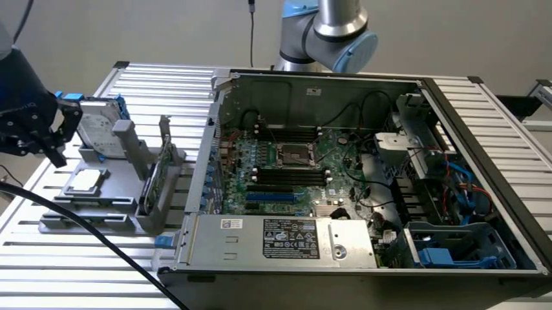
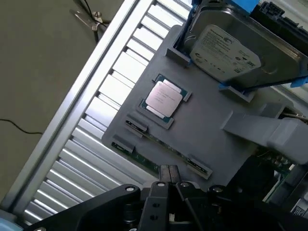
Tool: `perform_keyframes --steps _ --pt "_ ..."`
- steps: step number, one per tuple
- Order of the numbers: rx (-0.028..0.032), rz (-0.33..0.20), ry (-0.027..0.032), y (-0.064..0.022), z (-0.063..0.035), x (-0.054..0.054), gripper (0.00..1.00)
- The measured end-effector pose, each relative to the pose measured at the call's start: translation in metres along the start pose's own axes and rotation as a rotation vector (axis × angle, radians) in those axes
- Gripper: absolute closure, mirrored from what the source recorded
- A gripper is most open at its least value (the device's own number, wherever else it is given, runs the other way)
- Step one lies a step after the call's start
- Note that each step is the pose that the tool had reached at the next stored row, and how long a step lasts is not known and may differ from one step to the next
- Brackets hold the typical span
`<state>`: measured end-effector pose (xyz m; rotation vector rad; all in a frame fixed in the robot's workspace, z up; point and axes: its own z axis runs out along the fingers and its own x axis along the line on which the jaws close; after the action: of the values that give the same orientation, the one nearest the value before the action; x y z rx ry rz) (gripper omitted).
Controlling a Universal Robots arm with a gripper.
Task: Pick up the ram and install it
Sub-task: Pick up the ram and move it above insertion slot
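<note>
The ram (image 2: 166, 147) stands on edge in the grey fixture (image 2: 207, 130) on the desk (image 2: 96, 106), just beside the processor chip (image 2: 163, 98). It is probably light, stiff and fragile, best pinched across its bare top edge at mid-length. The end effector (image 2: 168, 177) hovers near it, jaws narrow and empty; the hard drive (image 2: 231, 48) and the fixture's end clips crowd the approach

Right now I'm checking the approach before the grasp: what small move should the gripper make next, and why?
Probably ease the gripper over above the ram and open the jaws. The ram stands on edge in the gray fixture beside the processor, ungrasped, and the gripper hovers close to it, but shut and off to one side, so it should line up and open before descending.
</note>
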<state>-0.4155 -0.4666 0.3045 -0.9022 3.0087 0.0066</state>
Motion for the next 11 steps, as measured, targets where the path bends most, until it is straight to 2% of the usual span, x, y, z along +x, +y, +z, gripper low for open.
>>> perform_keyframes --steps 11 --pt "-0.0003 -0.201 0.0007 0.0003 0.0083 -0.0002 0.89"
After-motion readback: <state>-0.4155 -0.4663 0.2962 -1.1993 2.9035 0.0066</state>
